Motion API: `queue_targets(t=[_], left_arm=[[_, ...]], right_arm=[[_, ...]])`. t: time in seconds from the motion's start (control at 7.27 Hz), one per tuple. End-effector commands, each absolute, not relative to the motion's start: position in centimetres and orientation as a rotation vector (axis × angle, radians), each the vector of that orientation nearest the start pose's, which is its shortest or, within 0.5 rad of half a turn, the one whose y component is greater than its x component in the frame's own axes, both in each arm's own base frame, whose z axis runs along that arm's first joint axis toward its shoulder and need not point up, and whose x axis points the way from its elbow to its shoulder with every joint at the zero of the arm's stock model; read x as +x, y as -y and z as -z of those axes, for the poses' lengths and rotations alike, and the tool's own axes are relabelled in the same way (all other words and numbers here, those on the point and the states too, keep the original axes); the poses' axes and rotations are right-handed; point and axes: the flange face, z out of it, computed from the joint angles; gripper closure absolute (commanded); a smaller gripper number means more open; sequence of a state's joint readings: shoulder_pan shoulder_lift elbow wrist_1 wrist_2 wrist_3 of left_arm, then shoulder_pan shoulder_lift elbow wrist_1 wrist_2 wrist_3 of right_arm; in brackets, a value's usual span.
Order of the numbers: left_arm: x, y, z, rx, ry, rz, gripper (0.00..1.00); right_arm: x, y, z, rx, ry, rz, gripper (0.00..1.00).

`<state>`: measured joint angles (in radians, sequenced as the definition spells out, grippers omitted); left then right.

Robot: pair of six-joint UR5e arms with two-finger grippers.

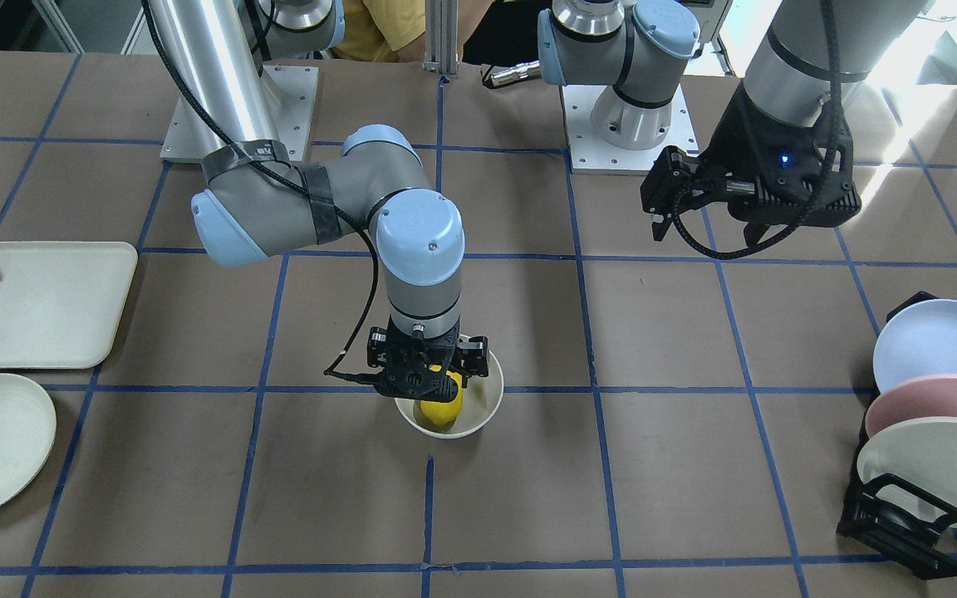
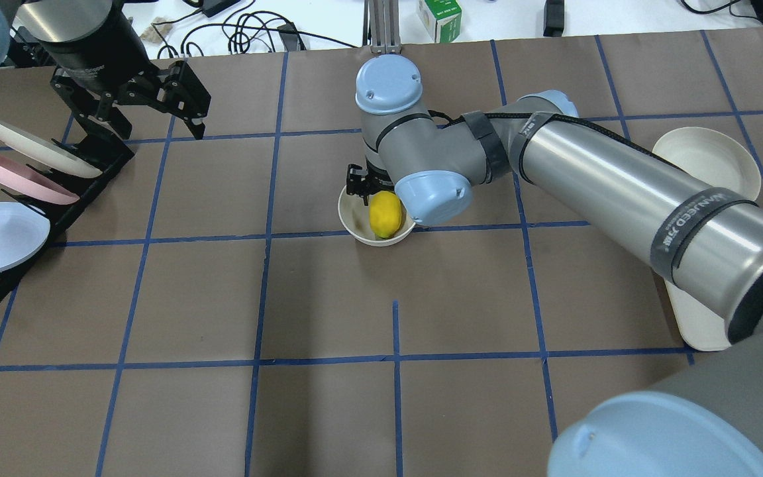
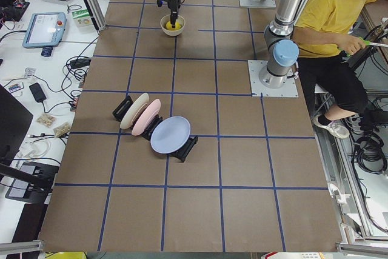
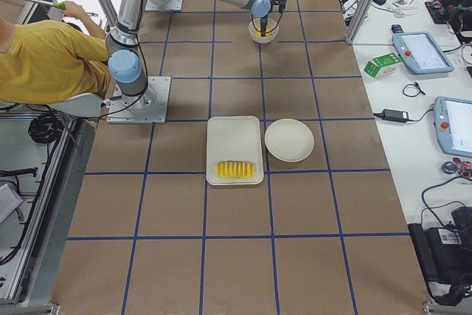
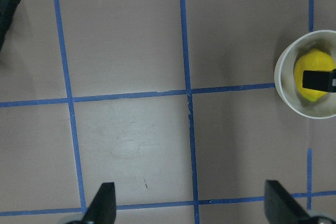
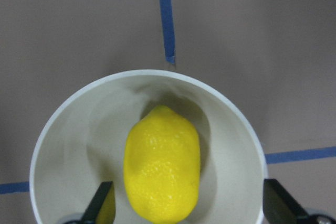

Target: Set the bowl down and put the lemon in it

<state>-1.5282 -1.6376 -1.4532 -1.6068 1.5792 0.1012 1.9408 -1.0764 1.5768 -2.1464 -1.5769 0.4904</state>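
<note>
At mid-table the bowl [image 6: 63, 114] holds the lemon [image 6: 161, 163], right gripper [image 6: 189, 208] hangs spread open just above it gripping nothing, left gripper [image 5: 190, 198] open and well apart, so the drop looks done; next, lift straight clear.

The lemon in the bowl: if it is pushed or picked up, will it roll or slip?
The lemon is oval and lies on its side, so it would probably roll if pushed. Its skin looks fairly smooth, so it may slip in a narrow grasp. The wall of the bowl surrounds it and should stop any rolling.
</note>
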Motion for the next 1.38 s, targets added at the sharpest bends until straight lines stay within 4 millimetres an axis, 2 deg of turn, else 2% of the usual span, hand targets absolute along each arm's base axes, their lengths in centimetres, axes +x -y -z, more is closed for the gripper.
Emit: queue_targets(t=[0.0, 0.28, 0.41, 0.69, 0.83, 1.1, 1.24], left_arm=[[-11.0, 52.7, -50.9, 0.091, -3.127, 0.025, 0.0], [-11.0, 52.6, -50.9, 0.091, -3.127, 0.025, 0.0], [-11.0, 52.6, -50.8, 0.091, -3.127, 0.023, 0.0], [-11.0, 52.6, -50.8, 0.091, -3.128, 0.02, 0.0], [-11.0, 52.5, -50.8, 0.091, -3.127, 0.023, 0.0], [-11.0, 52.5, -50.8, 0.091, -3.127, 0.02, 0.0], [-11.0, 52.5, -50.7, 0.093, -3.127, 0.018, 0.0]], right_arm=[[30.8, 56.4, -32.8, 0.301, -3.084, 0.155, 0.0], [24.5, 55.3, -38.5, 0.21, -3.12, 0.112, 0.0], [21.0, 54.7, -40.5, 0.269, -3.124, 0.087, 0.0], [13.5, 52.8, -43.4, 0.215, -3.147, -0.063, 0.0], [11.1, 50.9, -45.3, 0.262, -3.138, -0.11, 0.0], [10.8, 48.9, -48.4, 0.294, -3.133, -0.036, 0.0], [10.9, 48.3, -48.6, 0.306, -3.132, -0.045, 0.0]])
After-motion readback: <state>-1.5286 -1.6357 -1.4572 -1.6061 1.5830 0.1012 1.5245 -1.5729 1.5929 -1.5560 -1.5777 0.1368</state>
